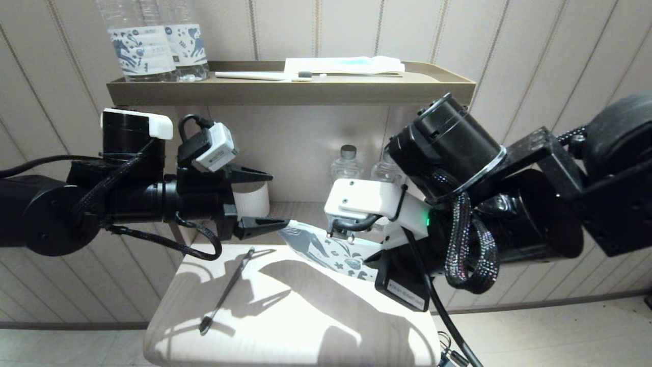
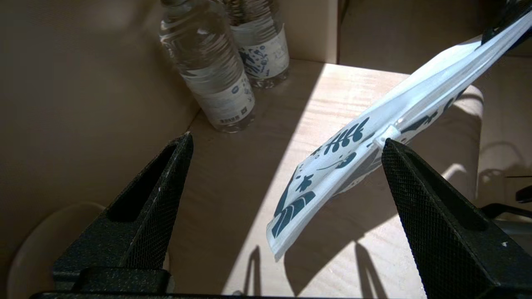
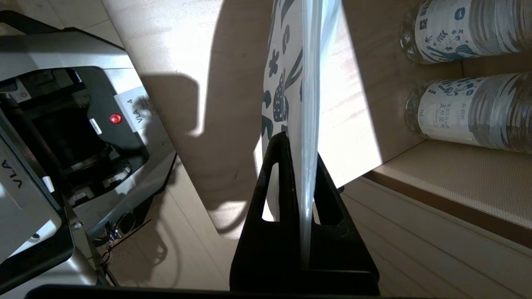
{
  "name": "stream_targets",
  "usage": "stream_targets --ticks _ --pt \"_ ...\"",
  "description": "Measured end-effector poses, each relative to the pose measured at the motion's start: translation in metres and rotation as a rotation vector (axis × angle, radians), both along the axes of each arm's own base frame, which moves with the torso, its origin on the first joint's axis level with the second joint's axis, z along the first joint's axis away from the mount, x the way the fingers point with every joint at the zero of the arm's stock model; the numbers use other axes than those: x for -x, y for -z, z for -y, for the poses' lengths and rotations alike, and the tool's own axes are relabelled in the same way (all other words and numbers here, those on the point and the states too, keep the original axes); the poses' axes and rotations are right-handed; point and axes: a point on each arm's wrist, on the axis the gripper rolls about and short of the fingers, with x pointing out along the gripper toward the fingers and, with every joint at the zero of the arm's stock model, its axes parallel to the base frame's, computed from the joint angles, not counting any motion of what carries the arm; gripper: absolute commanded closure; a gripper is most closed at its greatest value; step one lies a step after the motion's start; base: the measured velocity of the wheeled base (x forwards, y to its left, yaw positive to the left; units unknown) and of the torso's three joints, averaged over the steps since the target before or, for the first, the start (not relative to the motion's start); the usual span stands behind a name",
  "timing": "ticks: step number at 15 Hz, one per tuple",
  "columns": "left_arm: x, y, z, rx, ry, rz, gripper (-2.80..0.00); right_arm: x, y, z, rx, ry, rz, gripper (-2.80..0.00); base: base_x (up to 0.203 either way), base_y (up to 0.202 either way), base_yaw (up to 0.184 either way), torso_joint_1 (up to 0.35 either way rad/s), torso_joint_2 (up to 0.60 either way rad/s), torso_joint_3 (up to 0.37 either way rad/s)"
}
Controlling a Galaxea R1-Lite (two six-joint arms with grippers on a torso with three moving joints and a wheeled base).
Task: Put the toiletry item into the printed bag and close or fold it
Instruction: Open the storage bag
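Right gripper [image 3: 300, 166] fingers clamp the flat white blue-printed pouch [image 1: 326, 251] aloft; its contents unseen. Left gripper [image 1: 262, 200] fingers gape empty, lower tip beside pouch. Slim grey toothbrush [image 1: 226, 291] lies on the pale wooden desk [image 1: 285, 326].

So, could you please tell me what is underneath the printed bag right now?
The printed bag hangs in the right claw, off the table. Beneath it are bare tabletop and its shadow. The toothbrush lies apart, beside it. The bag's inside is hidden.

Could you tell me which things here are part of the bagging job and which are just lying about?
Job: printed bag, shut in right claw; grey toothbrush on table; open left claw at bag's end.
Lying about: bottles, white cup, shelf toothbrush, flat packet.
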Motion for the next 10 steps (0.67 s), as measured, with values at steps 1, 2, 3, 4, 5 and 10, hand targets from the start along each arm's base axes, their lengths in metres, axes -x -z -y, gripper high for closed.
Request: stream_targets --ticks 1,2,3,4,5,10 --pt "0.001 0.001 -0.001 -0.002 -0.003 -0.001 -2.8 -0.001 0.0 0.001 -0.001 0.004 -0.001 0.0 0.0 0.0 0.0 0.0 0.0 0.0" --pt "0.002 0.001 -0.001 -0.002 -0.004 -0.001 -2.8 -0.001 0.0 0.001 -0.003 0.002 -0.003 0.0 0.0 0.0 0.0 0.0 0.0 0.0" --pt "0.002 0.001 -0.001 -0.002 -0.002 -0.005 -2.8 -0.001 0.0 0.001 -0.006 -0.003 -0.008 0.0 0.0 0.0 0.0 0.0 0.0 0.0" --pt "0.002 0.002 -0.001 -0.002 0.001 -0.009 -2.8 -0.001 0.0 0.0 -0.011 -0.012 -0.015 0.0 0.0 0.0 0.0 0.0 0.0 0.0" --pt "0.003 0.004 0.0 -0.003 0.008 -0.018 -2.8 -0.001 0.001 0.0 -0.017 -0.017 -0.022 0.0 0.0 0.0 0.0 0.0 0.0 0.0" --pt "0.01 0.012 0.009 -0.017 0.063 -0.076 -2.8 -0.003 0.001 -0.002 -0.034 -0.027 -0.036 0.0 0.0 0.0 0.0 0.0 0.0 0.0"
